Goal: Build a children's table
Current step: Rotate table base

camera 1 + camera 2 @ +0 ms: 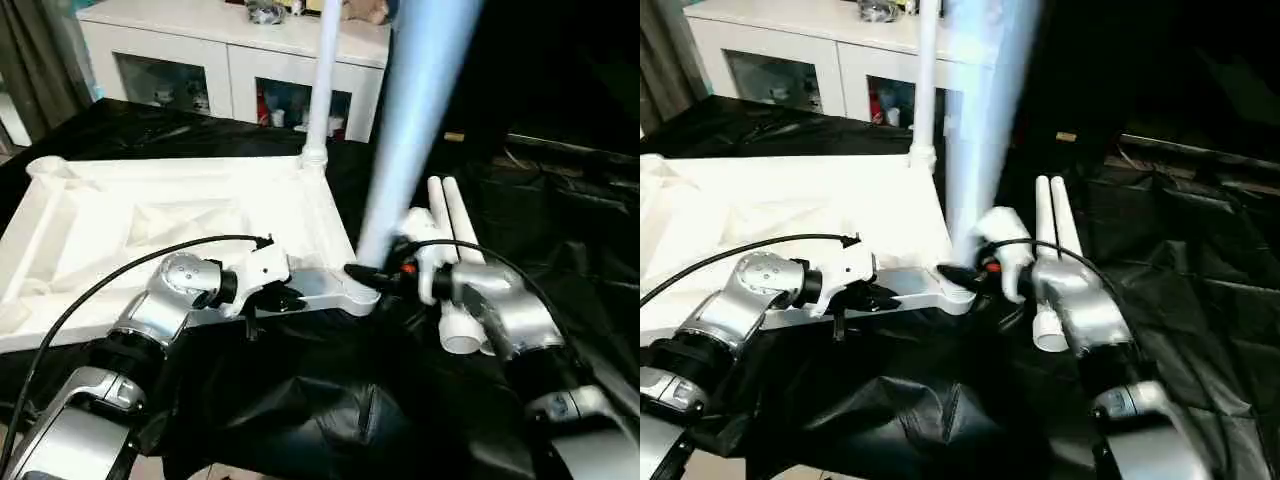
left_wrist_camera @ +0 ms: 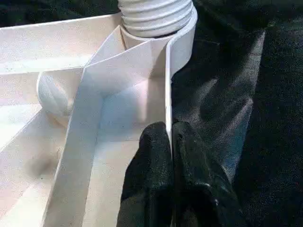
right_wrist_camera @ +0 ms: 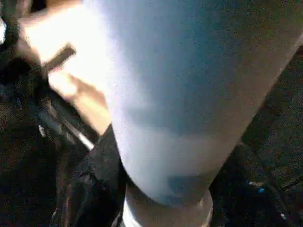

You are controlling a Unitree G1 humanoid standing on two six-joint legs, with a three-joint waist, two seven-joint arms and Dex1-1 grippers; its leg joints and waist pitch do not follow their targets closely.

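Upside down, the children's table (image 1: 150,225) lies w/ its ribbed, rimmed underside facing up on the black-draped surface (image 1: 300,400), toward the robot's left side. One white leg (image 1: 322,80) stands upright in the far corner socket, nearest the cabinet. A second leg (image 1: 410,130) stands at the near corner socket (image 1: 355,292), leaning a little toward the robot's right; its threaded base (image 2: 156,16) sits at the socket mouth in the left wrist view.

Left end effector (image 1: 285,298) is pinched narrow on the tabletop's near rim (image 2: 166,94), just beside that corner: the two black fingers (image 2: 151,179) sit either side of the thin rim wall, nearly touching. Right end effector (image 1: 372,275) is closed around the bottom of the near leg, right above the socket (fingers mostly hidden by the leg, but the leg sits between them in the right wrist view).

Two spare white legs (image 1: 455,260) lie side by side on the black cloth to the robot's right of the corner, partly under the right forearm, open ends toward the robot.

Behind the surface stands a white cabinet (image 1: 230,60) w/ glass doors, small items inside and on top.
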